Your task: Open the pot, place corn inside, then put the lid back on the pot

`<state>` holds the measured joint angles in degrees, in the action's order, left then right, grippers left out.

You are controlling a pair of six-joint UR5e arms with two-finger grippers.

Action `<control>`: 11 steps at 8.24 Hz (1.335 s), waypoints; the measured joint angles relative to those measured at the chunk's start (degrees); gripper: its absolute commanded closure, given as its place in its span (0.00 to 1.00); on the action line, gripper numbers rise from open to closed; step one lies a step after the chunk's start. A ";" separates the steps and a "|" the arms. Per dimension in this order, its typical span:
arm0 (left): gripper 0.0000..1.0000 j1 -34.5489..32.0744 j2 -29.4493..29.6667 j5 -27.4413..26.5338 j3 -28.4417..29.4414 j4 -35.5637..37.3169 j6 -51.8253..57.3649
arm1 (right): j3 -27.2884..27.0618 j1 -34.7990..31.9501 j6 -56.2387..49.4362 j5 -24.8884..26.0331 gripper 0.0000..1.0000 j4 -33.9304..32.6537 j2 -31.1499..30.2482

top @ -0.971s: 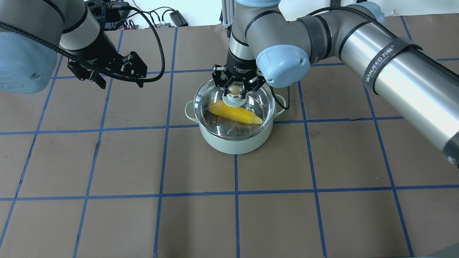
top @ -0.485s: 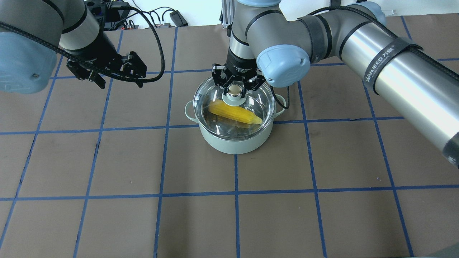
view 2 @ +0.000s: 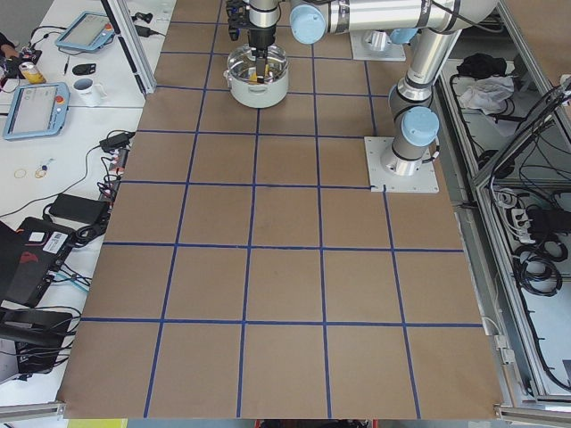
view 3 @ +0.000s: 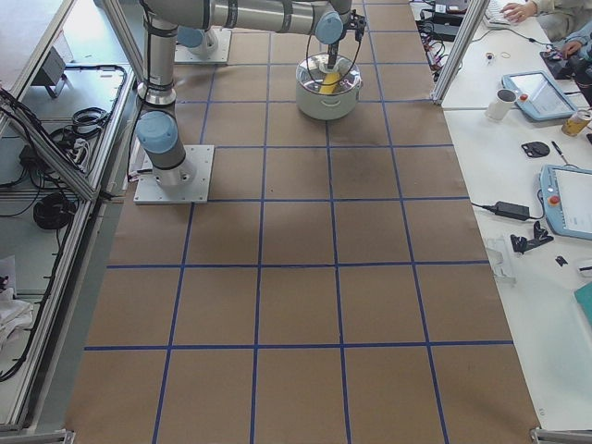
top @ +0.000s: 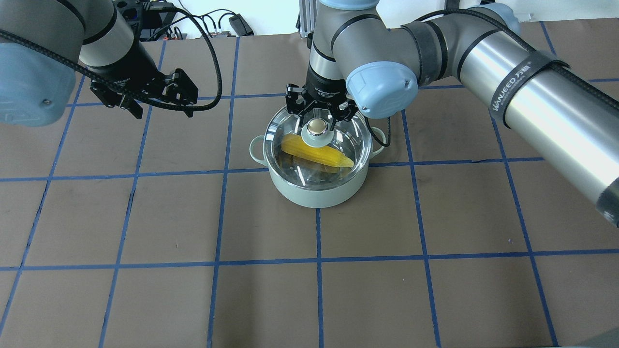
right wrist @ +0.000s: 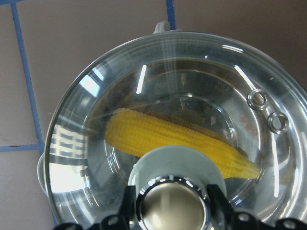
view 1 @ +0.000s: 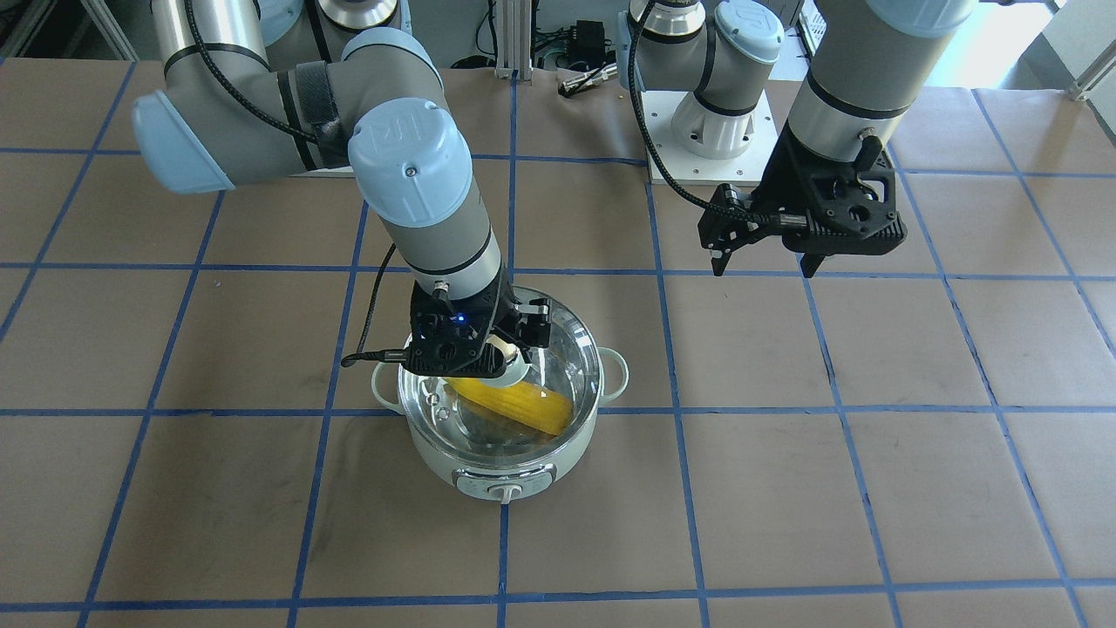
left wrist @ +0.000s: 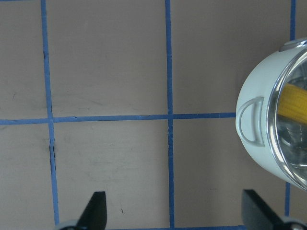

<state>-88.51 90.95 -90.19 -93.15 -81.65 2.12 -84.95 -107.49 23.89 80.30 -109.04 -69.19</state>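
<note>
The pale mint-green pot (top: 314, 191) stands near the table's middle, its knob panel (view 1: 504, 485) facing away from me. The yellow corn (top: 319, 152) lies inside it under the clear glass lid (top: 350, 140), which sits level on the pot's rim. My right gripper (top: 317, 120) hangs straight over the lid's beige knob (right wrist: 172, 206); its fingers (right wrist: 127, 201) flank the knob with a thin gap on each side, so it looks open. My left gripper (top: 164, 112) is open and empty, hovering to the pot's left, apart from it, with the pot's edge in its wrist view (left wrist: 252, 143).
The table is brown paper with a grid of blue tape lines (top: 222, 169). Cables and small devices (top: 232, 24) lie beyond its far edge. The arm bases (view 1: 711, 131) stand at the robot side. Side desks hold tablets and a mug (view 3: 507, 102).
The lid has sunk a little and settled level on the pot. The right gripper's fingers have opened slightly around the knob, which now shows more fully. The left arm has barely moved.
</note>
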 measured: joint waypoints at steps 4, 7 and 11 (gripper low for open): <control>0.00 0.00 0.07 -0.07 0.23 -0.03 0.43 | 0.26 0.16 -0.01 0.11 0.10 -0.83 -0.21; 0.00 0.00 -0.03 -0.06 0.29 -0.03 0.36 | 1.45 5.51 -8.32 0.94 0.07 3.04 -3.79; 0.00 0.00 0.11 -0.03 0.17 -0.03 -0.06 | 1.60 14.51 -23.71 6.78 0.04 16.86 -15.40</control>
<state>-88.51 91.05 -90.23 -92.98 -81.68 2.05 -83.35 -92.98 0.18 87.08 -92.18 -84.59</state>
